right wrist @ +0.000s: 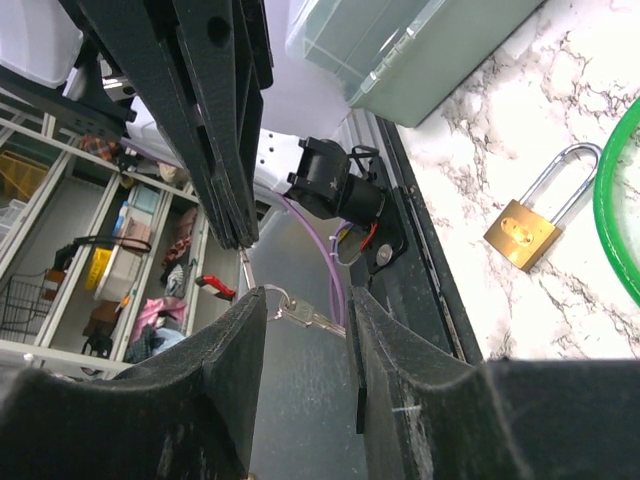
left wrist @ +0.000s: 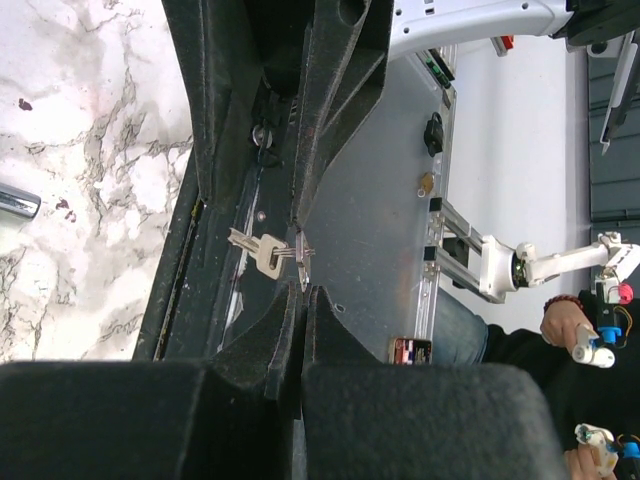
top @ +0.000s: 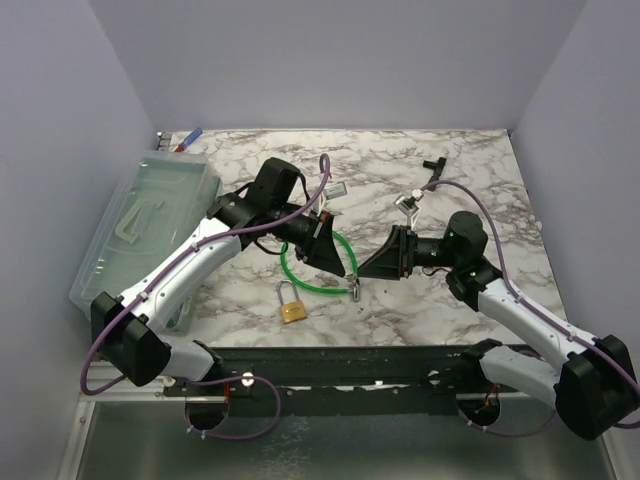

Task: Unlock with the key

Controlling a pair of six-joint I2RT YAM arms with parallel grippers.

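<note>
Pinching one key (left wrist: 303,260) in your left gripper (left wrist: 303,288), you hang a second key (right wrist: 315,320) between your right gripper's (right wrist: 308,302) parted fingers; one padlock (top: 292,310) lies lower centre.

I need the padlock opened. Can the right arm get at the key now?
Likely yes: the key dangles from the left arm's shut jaws, between the right arm's open jaws, nothing blocking.

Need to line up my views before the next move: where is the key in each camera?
Top external: the key is a tiny silvery bit at picture centre, where both grippers' tips meet.
Left wrist: the key is at centre, just left of the shut left gripper.
Right wrist: the key is low centre, between the right gripper's open jaws.
Shared landmark: the left gripper's tips, with the key beside them in every view.
</note>
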